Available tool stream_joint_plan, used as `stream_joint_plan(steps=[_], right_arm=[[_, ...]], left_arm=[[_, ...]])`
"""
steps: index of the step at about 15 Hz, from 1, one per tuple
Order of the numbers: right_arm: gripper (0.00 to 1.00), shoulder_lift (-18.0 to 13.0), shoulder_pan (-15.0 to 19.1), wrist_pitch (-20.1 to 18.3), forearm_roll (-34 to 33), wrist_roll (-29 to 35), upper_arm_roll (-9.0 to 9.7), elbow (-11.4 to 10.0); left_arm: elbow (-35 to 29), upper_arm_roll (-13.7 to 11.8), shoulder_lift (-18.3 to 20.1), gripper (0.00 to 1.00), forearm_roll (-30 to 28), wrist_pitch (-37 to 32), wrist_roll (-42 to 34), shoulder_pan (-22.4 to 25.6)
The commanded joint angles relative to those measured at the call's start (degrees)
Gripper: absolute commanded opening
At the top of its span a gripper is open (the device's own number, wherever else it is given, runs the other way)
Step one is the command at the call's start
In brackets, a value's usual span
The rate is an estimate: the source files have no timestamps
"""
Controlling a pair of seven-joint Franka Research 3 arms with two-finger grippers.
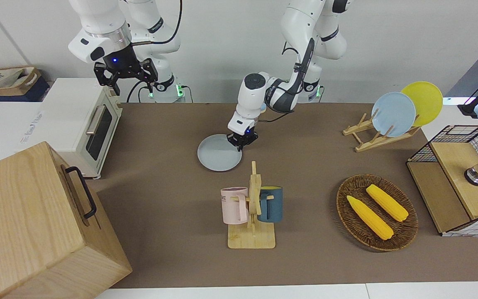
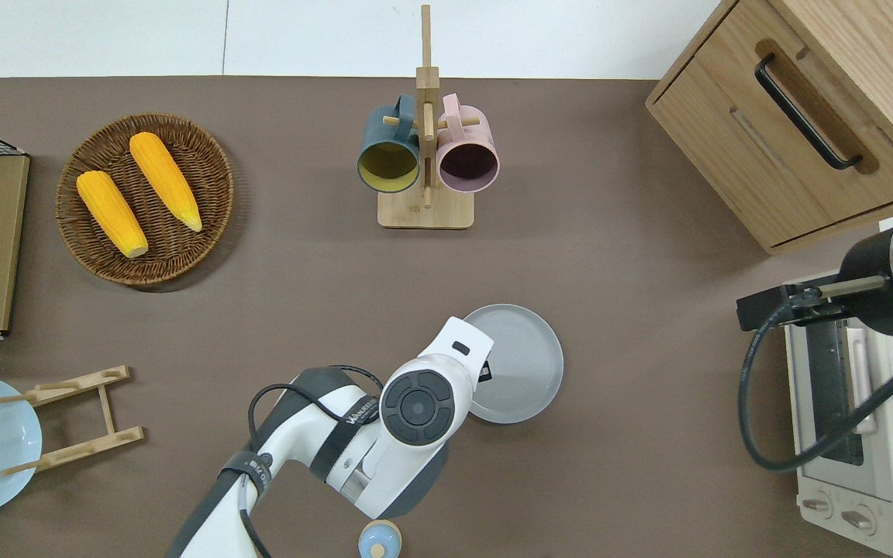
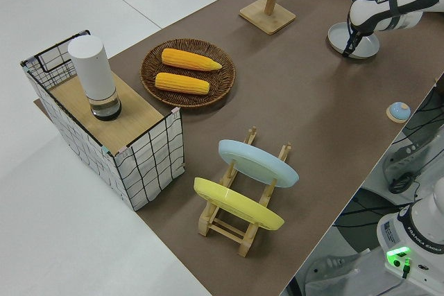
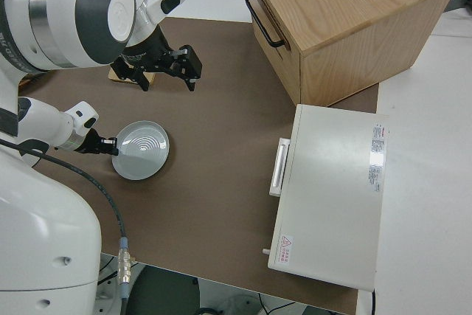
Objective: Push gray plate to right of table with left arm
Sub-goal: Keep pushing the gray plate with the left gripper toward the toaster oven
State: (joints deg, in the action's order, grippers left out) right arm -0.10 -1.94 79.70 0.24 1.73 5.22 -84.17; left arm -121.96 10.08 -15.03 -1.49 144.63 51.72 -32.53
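The gray plate [image 1: 218, 158] lies flat on the brown table [image 1: 160, 137], nearer to the robots than the mug rack. It also shows in the overhead view [image 2: 520, 360], the left side view [image 3: 359, 41] and the right side view [image 4: 141, 151]. My left gripper [image 1: 242, 140] is low at the plate's rim on the side toward the left arm's end of the table, touching it; it also shows in the overhead view [image 2: 484, 373] and the right side view [image 4: 109, 146]. My right gripper [image 1: 133, 86] is parked, open and empty.
A mug rack [image 1: 252, 207] holds a pink and a dark blue mug. A wicker basket [image 1: 405, 232] holds two corn cobs. A plate rack [image 1: 367, 139] carries sky-blue and yellow plates. A toaster oven [image 1: 85, 120] and a wooden box [image 1: 35, 224] stand at the right arm's end.
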Motion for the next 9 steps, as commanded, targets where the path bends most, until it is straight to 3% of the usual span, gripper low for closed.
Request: stream_joint_plan(steps=[1, 9], right_arm=[[0.983, -0.4, 0.6, -0.7, 0.5, -0.1, 0.23, 0.1], [0.983, -0.4, 0.6, -0.7, 0.5, -0.1, 0.23, 0.0]], left_arm=[[8.4, -0.2, -7.5, 0.00, 0.2, -3.9, 4.6, -3.8], [13.8, -0.3, -11.6, 0.00, 0.2, -5.4, 9.1, -9.0]])
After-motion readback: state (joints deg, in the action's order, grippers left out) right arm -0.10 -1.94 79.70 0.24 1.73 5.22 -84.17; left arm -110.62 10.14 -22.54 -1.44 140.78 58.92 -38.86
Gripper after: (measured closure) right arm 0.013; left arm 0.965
